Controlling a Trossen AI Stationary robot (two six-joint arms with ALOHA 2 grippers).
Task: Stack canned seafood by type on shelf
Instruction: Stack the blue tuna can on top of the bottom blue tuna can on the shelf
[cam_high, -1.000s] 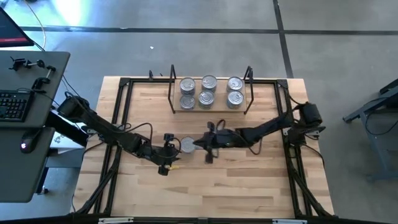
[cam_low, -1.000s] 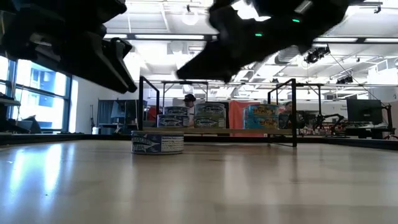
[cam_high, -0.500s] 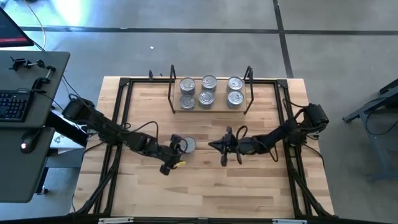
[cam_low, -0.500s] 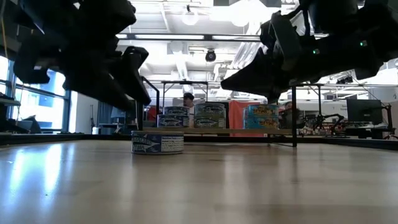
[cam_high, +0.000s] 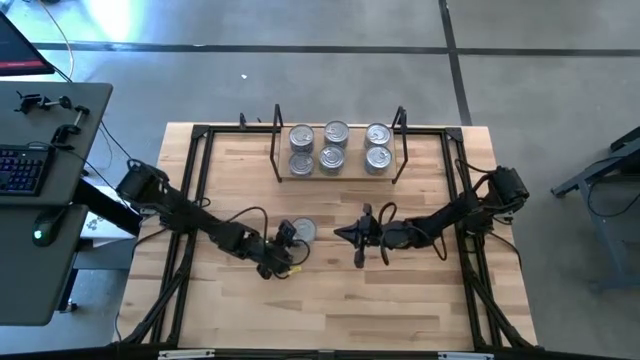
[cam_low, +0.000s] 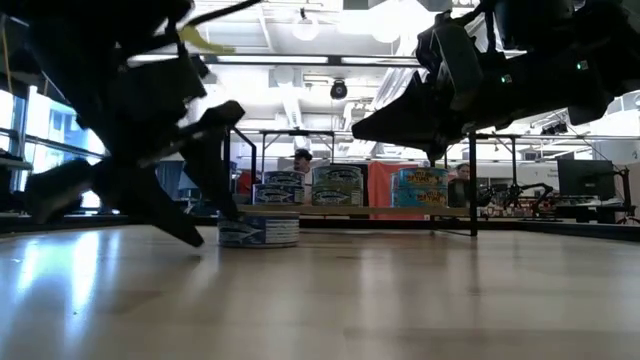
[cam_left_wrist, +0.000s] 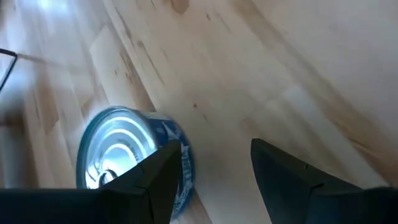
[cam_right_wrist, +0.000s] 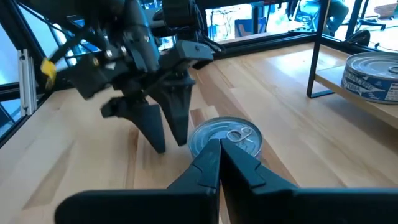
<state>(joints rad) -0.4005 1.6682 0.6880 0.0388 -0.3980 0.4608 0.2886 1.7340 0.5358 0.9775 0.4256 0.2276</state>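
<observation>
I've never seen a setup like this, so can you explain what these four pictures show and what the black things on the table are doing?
It is one wooden table seen four ways: from above, from table-top height, and from a camera on each arm's wrist. The black things are two robot arms, each ending in a two-finger tool. A low shelf at the table's far edge carries six tins. One loose tin with a blue label sits mid-table. The left tool is open and down beside that tin, not gripping it. The right tool is shut, holds nothing, and hangs on the tin's other side.
</observation>
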